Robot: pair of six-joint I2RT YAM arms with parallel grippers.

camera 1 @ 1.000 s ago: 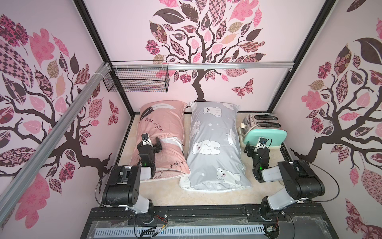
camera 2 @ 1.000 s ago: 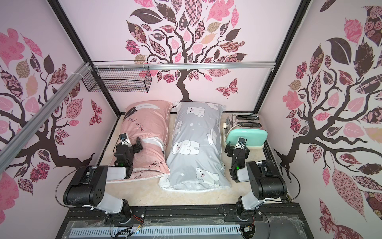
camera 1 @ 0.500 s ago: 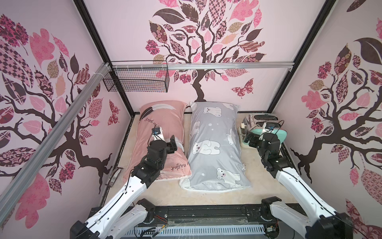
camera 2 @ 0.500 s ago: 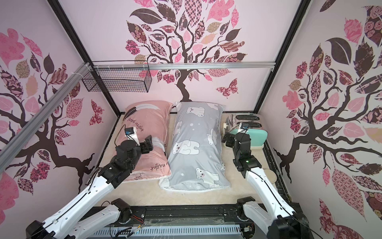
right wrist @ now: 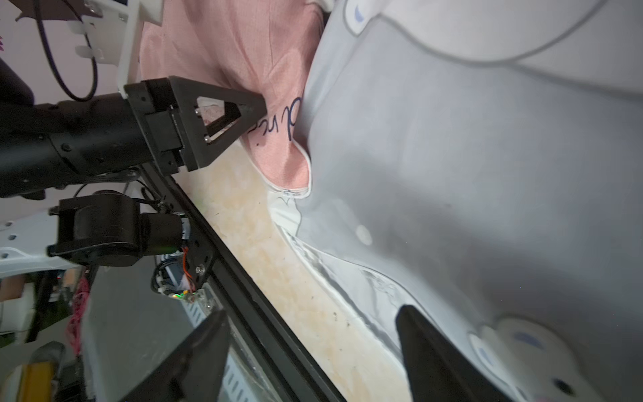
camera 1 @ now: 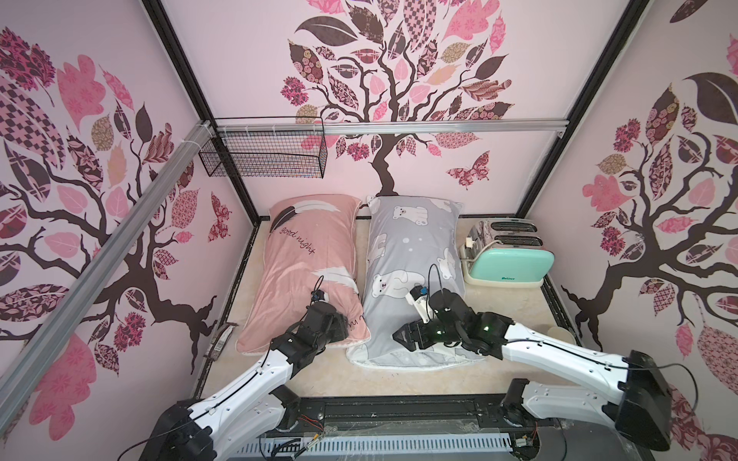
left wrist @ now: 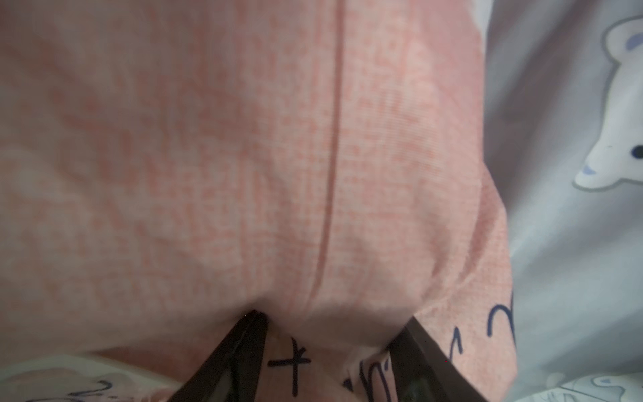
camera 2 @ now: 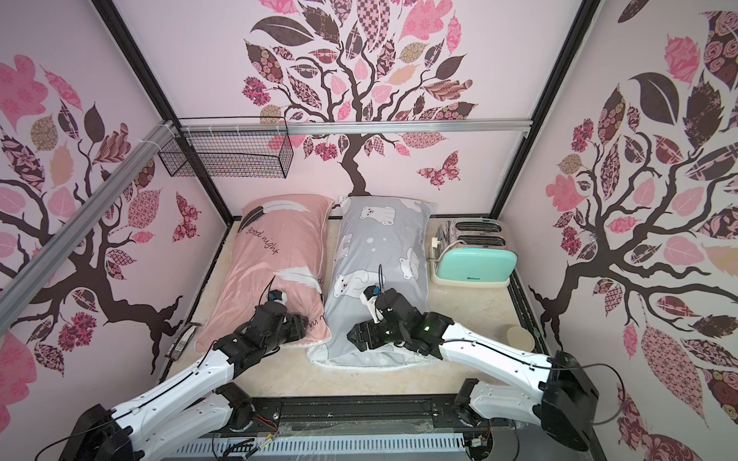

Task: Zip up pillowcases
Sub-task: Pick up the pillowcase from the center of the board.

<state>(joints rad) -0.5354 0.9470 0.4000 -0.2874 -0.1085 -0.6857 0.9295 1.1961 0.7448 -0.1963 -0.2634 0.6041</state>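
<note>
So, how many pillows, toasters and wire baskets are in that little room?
Pillows: 2, a pink pillow and a grey pillow.
Toasters: 1, the mint toaster.
Wire baskets: 1, the black wire basket.
Total: 4.

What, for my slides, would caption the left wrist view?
Left hand straddling bulged dusty pink fabric pillowcase, grey bear-print pillowcase alongside.

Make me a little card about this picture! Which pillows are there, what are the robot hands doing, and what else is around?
Pillows: pink pillow and grey pillow, side by side
Left gripper: jaws apart, pressed into pink pillow's near end
Right gripper: jaws apart, at grey pillow's near edge
Also there: mint toaster, wire basket
</note>
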